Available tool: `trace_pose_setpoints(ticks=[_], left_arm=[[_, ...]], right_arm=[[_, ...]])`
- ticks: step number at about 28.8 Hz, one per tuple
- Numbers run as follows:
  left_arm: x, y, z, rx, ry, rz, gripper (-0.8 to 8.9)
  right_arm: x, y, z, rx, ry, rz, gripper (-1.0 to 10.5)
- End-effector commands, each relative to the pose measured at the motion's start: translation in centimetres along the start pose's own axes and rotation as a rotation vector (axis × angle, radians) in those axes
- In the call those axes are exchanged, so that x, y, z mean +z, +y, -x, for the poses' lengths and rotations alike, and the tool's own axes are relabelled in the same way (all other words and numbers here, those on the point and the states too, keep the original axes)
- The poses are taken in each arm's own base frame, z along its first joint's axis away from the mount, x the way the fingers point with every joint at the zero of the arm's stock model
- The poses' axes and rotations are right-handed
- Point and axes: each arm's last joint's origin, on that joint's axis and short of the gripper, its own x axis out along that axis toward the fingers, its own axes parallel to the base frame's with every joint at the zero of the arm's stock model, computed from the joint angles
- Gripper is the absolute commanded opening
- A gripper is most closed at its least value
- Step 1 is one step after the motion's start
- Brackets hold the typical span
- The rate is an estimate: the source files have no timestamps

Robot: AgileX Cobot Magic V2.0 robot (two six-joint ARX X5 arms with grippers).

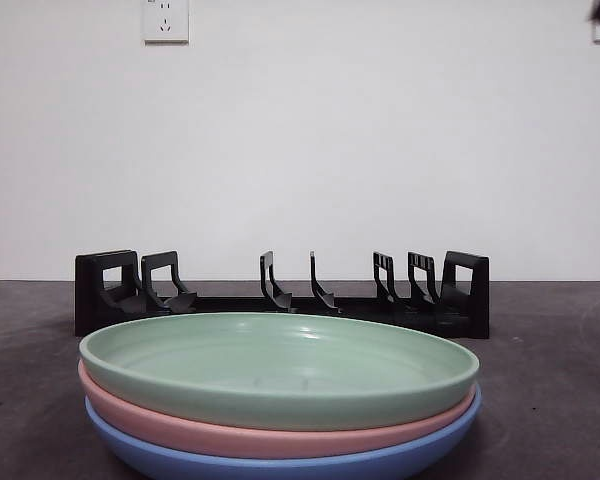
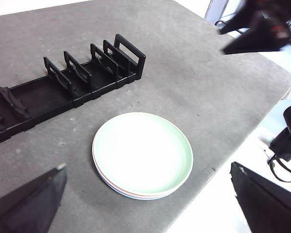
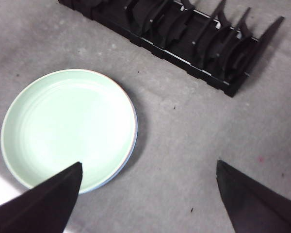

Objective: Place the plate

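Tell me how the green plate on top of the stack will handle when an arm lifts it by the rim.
The green plate looks rigid, so it probably won't flex. Its glossy surface suggests it may slip between the jaws. It sits nested on the pink plate and blue plate, so it might drag them slightly. The low rim leaves little to grip.

A plain white wall (image 1: pixel 360 150) carries a white power socket (image 1: pixel 166 20). Below lies the grey, speckled tabletop (image 2: pixel 194 82).
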Motion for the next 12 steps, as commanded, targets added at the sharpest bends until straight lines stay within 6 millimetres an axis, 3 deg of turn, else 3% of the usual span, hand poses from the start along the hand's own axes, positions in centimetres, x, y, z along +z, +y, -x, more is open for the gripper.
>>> trace_pose_setpoints(ticks=[1, 6, 12], left_arm=[[0.3, -0.1, 0.1, -0.008, -0.012, 0.004, 5.30], [0.3, -0.1, 0.1, -0.008, -0.012, 0.040, 5.30], [0.3, -0.1, 0.1, -0.008, -0.010, 0.048, 5.20]], right_arm=[[-2.1, -0.2, 1.9, 0.032, -0.070, -0.006, 4.4], [-6.0, -0.1, 4.7, 0.131, -0.191, -0.075, 4.4], [-8.8, -0.1, 7.5, 0.164, -0.318, -0.096, 4.4]])
